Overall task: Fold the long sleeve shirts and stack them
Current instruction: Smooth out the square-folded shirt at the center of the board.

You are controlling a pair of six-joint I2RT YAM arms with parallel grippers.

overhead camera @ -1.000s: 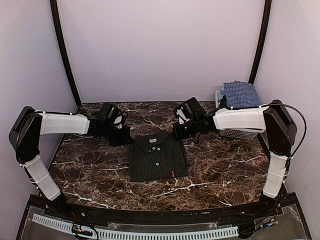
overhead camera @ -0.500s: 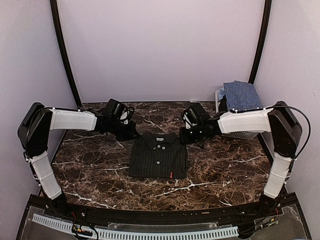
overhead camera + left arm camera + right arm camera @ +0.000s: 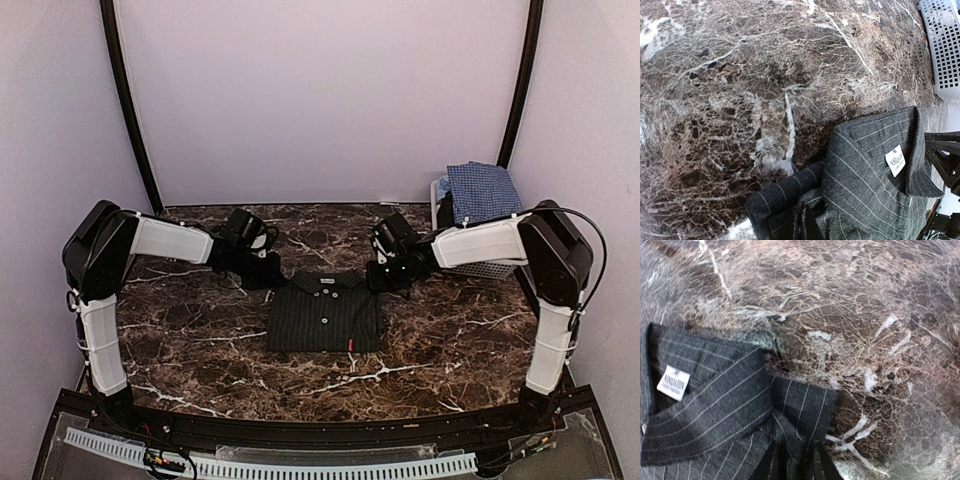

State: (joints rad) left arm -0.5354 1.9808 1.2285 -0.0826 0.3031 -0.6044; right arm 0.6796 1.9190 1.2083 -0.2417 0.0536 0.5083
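Observation:
The black pinstriped shirt point(image 3: 325, 315) lies folded in a rectangle on the marble table, collar toward the back. My left gripper point(image 3: 271, 277) is at its left shoulder. In the left wrist view that gripper point(image 3: 801, 227) is shut on a rolled corner of the black cloth point(image 3: 790, 192). My right gripper point(image 3: 379, 279) is at the right shoulder. In the right wrist view the gripper point(image 3: 799, 467) has its jaws slightly apart, with a fold of the pinstriped cloth point(image 3: 800, 407) still bunched between them. The blue-and-white check shirt point(image 3: 482, 188) lies on top of the basket.
A white slatted basket point(image 3: 482, 266) stands at the back right, partly behind my right arm, and its corner shows in the left wrist view point(image 3: 945, 50). Lilac walls close in the back and both sides. Bare marble point(image 3: 190, 330) surrounds the shirt.
Both grippers have come down and to the right onto the table with the shirt's shoulders. The shirt has shifted slightly right and lies flatter. The right jaws have eased a little apart.

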